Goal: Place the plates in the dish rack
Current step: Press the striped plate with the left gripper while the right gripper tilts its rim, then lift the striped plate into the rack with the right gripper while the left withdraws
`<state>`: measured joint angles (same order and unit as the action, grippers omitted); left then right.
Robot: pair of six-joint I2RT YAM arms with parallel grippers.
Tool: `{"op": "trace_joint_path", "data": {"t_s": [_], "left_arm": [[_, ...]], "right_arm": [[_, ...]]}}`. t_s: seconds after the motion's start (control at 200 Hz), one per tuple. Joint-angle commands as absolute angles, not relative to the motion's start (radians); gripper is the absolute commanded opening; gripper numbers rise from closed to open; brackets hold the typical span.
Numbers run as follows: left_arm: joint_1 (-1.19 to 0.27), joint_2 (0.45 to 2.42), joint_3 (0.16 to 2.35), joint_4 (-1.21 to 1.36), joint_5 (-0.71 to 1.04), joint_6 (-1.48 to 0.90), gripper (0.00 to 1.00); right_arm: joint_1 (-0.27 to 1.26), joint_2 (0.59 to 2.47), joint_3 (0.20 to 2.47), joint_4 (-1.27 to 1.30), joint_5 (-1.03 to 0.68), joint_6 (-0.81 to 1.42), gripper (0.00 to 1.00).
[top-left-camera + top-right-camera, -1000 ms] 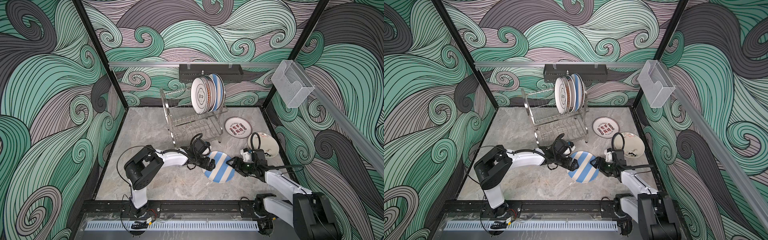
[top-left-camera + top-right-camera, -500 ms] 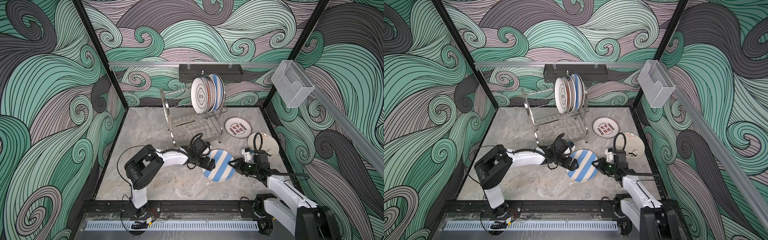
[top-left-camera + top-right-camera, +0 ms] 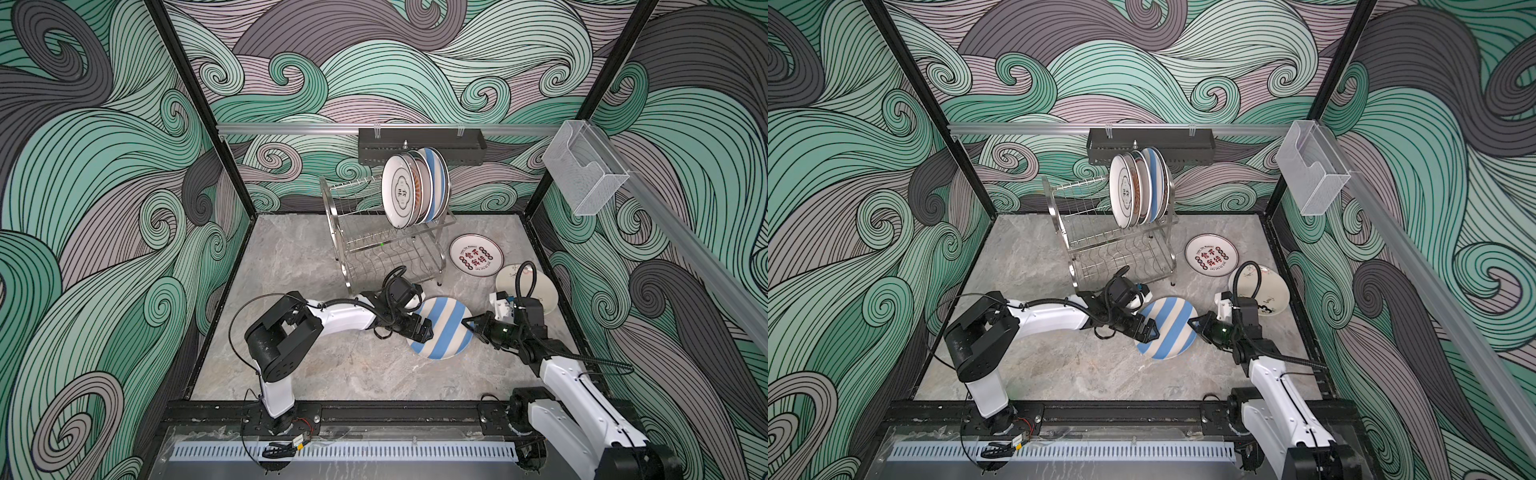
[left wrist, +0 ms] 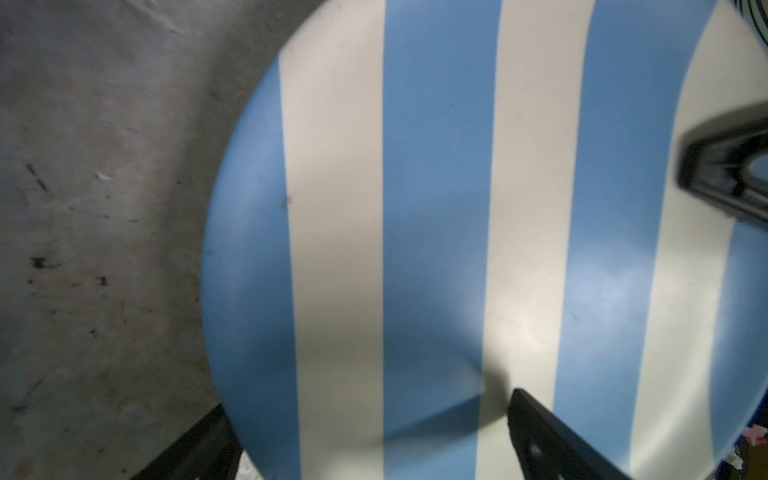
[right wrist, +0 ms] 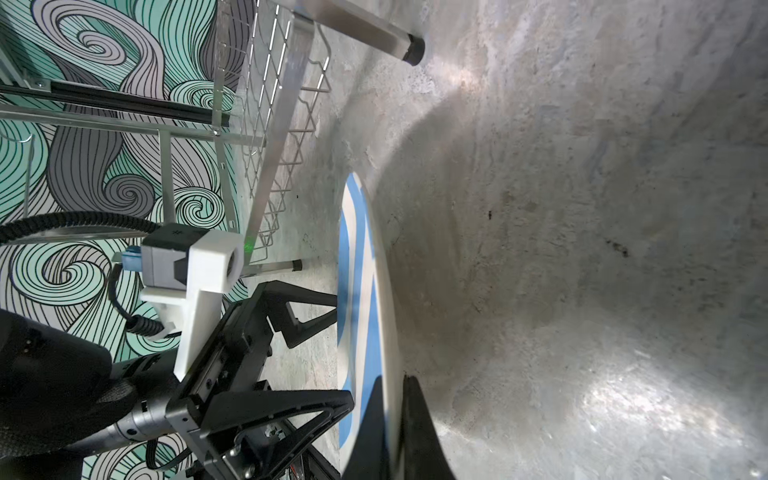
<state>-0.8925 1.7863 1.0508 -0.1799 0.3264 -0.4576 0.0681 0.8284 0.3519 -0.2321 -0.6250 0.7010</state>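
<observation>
Blue-striped plate (image 3: 442, 328) tipped up, likely for racking: right tool (image 3: 467, 324) clamped on its 3 o'clock rim (left tool (image 3: 423, 330) apart).

L arm (image 3: 340, 318): my forearm's low & near level, reaching twd middle.
L jaws: apart, one over & one under rim of striped plate (image 3: 444, 328).
R arm (image 3: 569, 378): stretched fwd & inward, forearm sloping down.
R wrist: rolled sideways.
R jaws: pinched tight on plate's opp. rim.

Right gripper (image 3: 468, 325) clamps striped plate (image 3: 441, 328) (near dish rack (image 3: 374, 245)).
</observation>
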Motion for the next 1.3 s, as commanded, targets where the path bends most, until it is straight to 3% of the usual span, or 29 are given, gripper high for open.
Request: {"op": "trace_joint_path", "data": {"t_s": [0.0,0.385,0.736,0.896,1.081,1.296], "left_arm": [[-0.899,1.733,1.085,-0.208,0.345,-0.472,0.99],[-0.837,1.465,1.011,-0.406,0.261,-0.477,0.99],[-0.592,1.006,0.848,-0.513,0.307,-0.455,0.99],[-0.409,0.867,0.828,-0.599,0.307,-0.41,0.99],[-0.232,0.876,0.781,-0.579,0.384,-0.399,0.99],[-0.168,0.878,0.816,-0.616,0.411,-0.351,0.99]], "right_arm": [[0.068,0.797,0.408,-0.263,-0.627,0.677,0.0],[0.068,0.725,0.682,-0.6,-0.528,0.497,0.0],[0.102,0.769,1.038,-0.652,-0.603,0.441,0.0],[0.198,0.822,1.218,-0.637,-0.525,0.436,0.0],[0.376,0.938,1.432,-0.603,-0.338,0.412,0.0],[0.549,1.168,1.697,-0.587,-0.161,0.33,0.0]]}}
